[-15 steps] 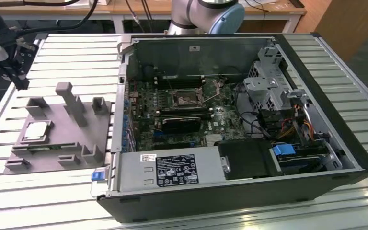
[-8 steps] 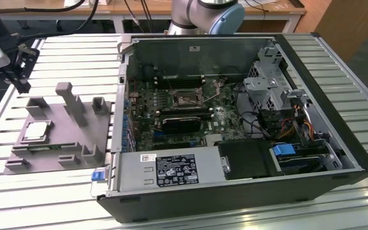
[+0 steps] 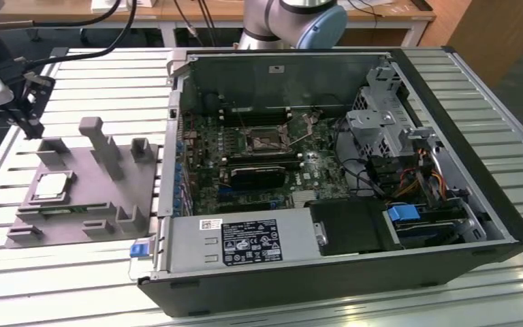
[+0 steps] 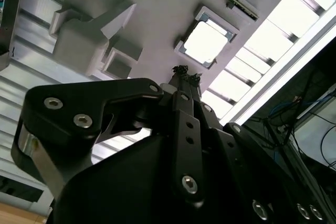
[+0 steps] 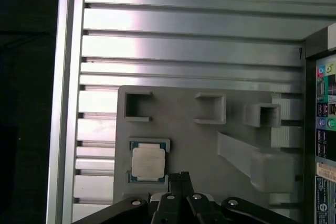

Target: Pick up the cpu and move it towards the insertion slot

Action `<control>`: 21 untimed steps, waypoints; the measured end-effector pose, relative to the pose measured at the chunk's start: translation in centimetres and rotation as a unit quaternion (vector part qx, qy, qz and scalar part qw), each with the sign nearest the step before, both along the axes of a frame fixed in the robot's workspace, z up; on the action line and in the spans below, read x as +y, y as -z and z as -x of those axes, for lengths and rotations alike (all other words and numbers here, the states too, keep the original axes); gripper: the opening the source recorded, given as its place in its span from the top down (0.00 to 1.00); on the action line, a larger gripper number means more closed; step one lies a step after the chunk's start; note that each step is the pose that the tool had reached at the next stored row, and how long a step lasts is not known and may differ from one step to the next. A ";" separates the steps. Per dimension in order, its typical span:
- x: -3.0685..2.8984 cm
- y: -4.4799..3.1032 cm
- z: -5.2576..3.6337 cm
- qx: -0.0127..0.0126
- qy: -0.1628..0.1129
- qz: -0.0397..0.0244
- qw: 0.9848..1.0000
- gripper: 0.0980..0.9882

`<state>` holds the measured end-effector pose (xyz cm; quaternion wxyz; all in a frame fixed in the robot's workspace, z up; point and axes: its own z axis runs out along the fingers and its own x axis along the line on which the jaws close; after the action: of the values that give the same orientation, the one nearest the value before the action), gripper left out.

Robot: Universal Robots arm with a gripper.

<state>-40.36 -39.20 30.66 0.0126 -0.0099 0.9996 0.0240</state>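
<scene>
The slatted aluminium table (image 3: 71, 272) was seen spread under everything, and on it the open computer case (image 3: 271, 78) was laid on its side, its motherboard (image 3: 234, 194) exposed. Inside, the insertion slot (image 3: 263, 139) was made out, with a shiny frame, a dark centre and nothing seated in it. Just beside the case, toward the exterior view's left, the grey fixture plate (image 3: 93, 204) was set flat on the slats. The cpu (image 5: 148, 162) was found resting in a shallow square pocket of that plate, well apart from the slot. In the first wrist view the gripper (image 5: 179, 174) was hung over the plate just beside the chip — fingers drawn close together, nothing held between them. The task was judged barely begun — the pick-up not yet made, the carry to the slot wholly left.
</scene>
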 end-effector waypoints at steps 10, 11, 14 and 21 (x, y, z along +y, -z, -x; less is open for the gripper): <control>-0.03 1.77 0.86 -0.005 0.000 0.000 1.000 1.00; -0.03 1.94 0.91 -0.005 0.000 0.000 1.000 1.00; -0.05 2.49 1.04 -0.005 0.000 0.000 1.000 1.00; -0.10 3.64 1.34 -0.008 0.000 0.000 1.000 1.00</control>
<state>-41.71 -39.30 27.02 0.0209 -0.0101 0.9994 0.0240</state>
